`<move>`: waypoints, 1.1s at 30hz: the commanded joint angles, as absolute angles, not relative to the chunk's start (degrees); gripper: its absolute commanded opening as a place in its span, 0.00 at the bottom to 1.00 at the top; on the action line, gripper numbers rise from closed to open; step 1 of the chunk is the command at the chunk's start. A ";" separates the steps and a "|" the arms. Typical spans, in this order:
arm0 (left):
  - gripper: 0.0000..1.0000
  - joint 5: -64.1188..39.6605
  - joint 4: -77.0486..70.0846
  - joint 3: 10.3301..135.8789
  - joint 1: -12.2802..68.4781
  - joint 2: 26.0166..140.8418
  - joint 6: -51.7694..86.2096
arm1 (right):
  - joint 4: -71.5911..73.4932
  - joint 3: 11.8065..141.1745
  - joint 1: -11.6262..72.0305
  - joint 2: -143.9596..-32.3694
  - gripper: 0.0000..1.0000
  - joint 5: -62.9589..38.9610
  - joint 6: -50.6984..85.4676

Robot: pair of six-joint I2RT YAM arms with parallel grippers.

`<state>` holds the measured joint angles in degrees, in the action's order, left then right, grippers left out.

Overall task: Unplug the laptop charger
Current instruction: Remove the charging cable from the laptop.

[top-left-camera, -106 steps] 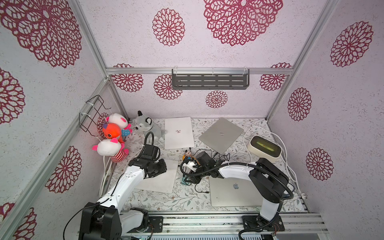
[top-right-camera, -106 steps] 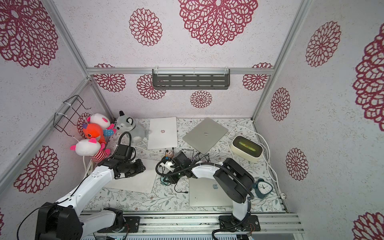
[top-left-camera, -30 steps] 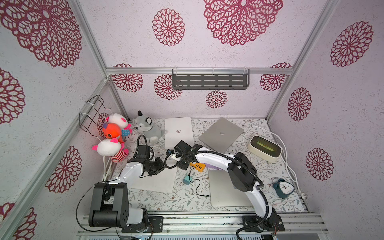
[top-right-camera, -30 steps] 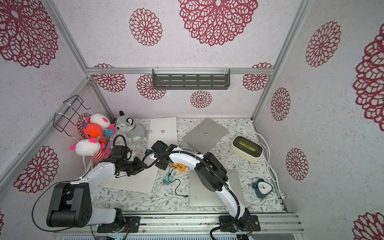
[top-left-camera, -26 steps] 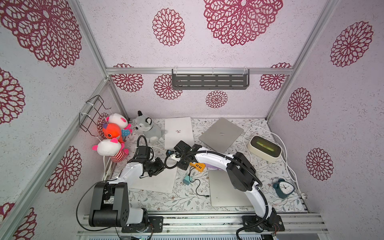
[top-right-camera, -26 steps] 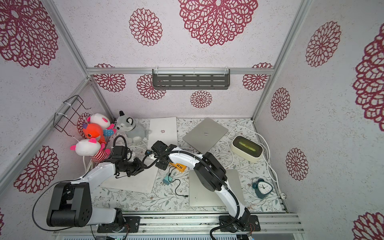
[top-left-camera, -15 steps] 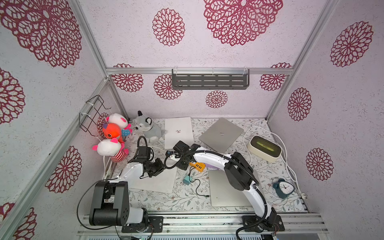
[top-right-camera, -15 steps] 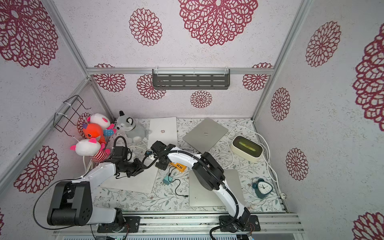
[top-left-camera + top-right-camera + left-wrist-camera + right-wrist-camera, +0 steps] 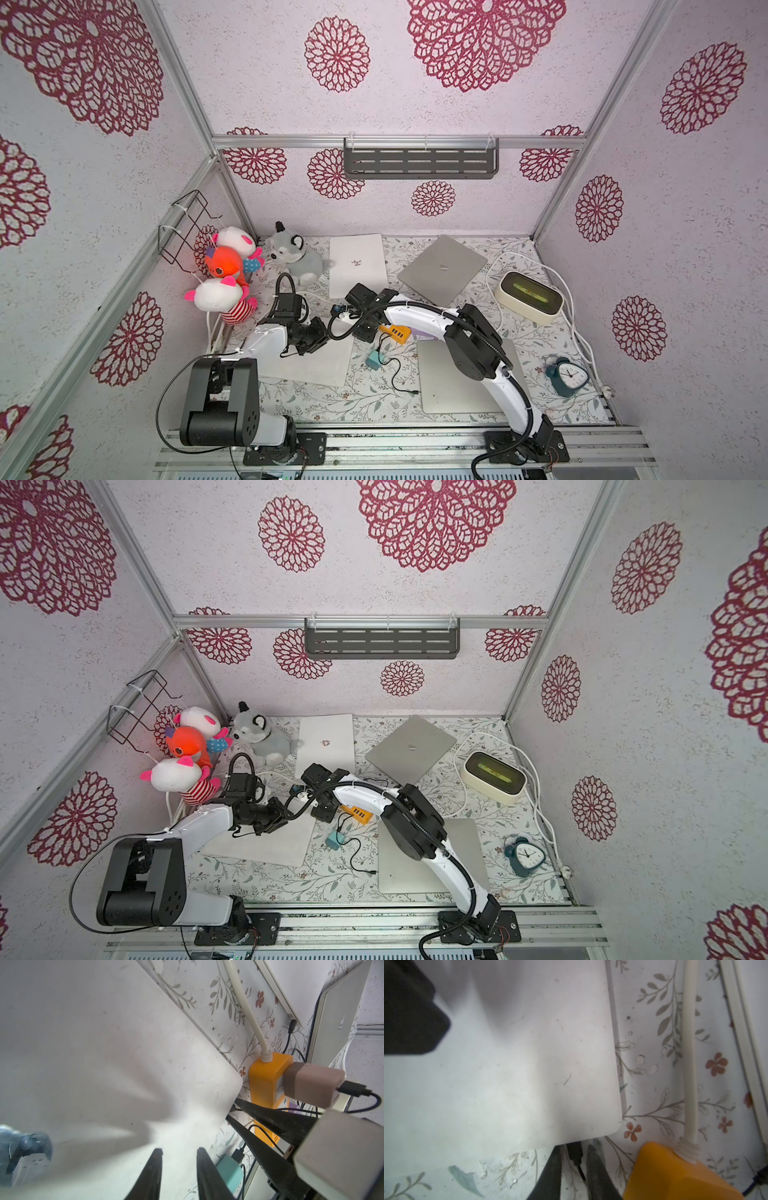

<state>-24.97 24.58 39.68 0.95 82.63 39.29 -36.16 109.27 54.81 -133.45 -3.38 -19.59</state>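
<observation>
Right gripper (image 9: pixel 576 1148) swung left across table (image 9: pixel 357 401) to white laptop (image 9: pixel 316 361), lower centre-left in both top views; jaws narrow, straddling black charger plug (image 9: pixel 574 1157) at laptop corner, clamping not discernible. Left gripper (image 9: pixel 179 1149) narrowly parted, empty, over white laptop.

Left end effector (image 9: pixel 321 332) and right end effector (image 9: pixel 360 329) sit close together at the white laptop's (image 9: pixel 320 368) corner.

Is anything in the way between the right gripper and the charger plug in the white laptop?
Nothing visible. In the right wrist view, the right gripper has a finger on each side of the black charger plug at the white laptop edge. The orange power strip lies off to one side.
</observation>
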 commanded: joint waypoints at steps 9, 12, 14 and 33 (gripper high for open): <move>0.32 -25.30 20.99 37.91 0.53 84.09 40.78 | -38.47 111.45 54.18 -134.70 0.18 -5.64 -20.87; 0.32 -25.66 20.02 37.32 0.53 84.41 41.18 | -38.33 111.37 54.14 -134.84 0.16 -5.70 -21.03; 0.32 -25.84 19.54 36.96 0.52 84.55 41.41 | -38.24 111.31 54.16 -134.87 0.16 -5.39 -21.04; 0.32 -25.22 17.65 34.89 0.53 85.45 42.01 | -40.12 112.19 54.15 -135.42 0.13 -4.88 -21.40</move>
